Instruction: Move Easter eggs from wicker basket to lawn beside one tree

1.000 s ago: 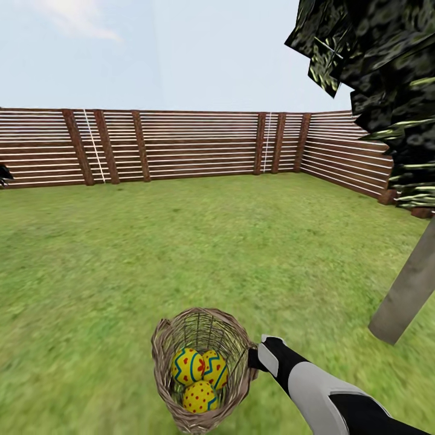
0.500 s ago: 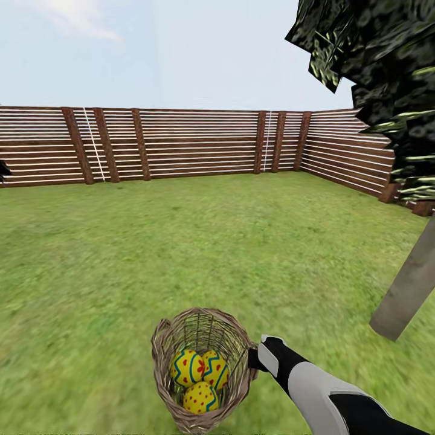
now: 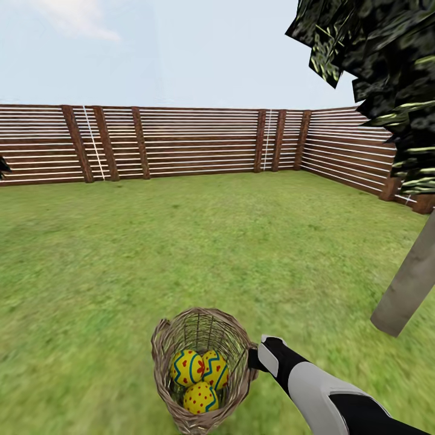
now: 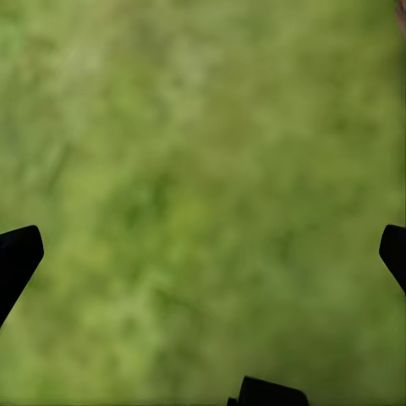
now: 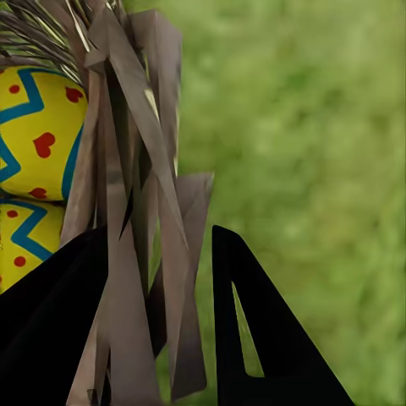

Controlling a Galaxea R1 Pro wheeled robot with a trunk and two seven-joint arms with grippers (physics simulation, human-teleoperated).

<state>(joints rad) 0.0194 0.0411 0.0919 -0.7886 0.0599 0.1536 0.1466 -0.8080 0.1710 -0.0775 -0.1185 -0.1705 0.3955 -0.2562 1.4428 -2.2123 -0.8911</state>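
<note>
Right end effector (image 3: pixel 254 357) clamps the wicker basket (image 3: pixel 202 368) rim at 3 o'clock; left end effector (image 4: pixel 203 254) gapes wide, empty, over lawn (image 4: pixel 203 152).

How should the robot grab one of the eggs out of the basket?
Probably from above, through the wicker basket's open mouth. The walls ring the Easter eggs, so a sideways reach is blocked. Pinch the nearest, lowest-in-picture egg across its rounded middle with the free, open left hand, since the right hand grips the rim.

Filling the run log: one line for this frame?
right pincer: shut on wicker basket rim | Easter eggs: three inside | left pincer: open over lawn | tree: right
</note>
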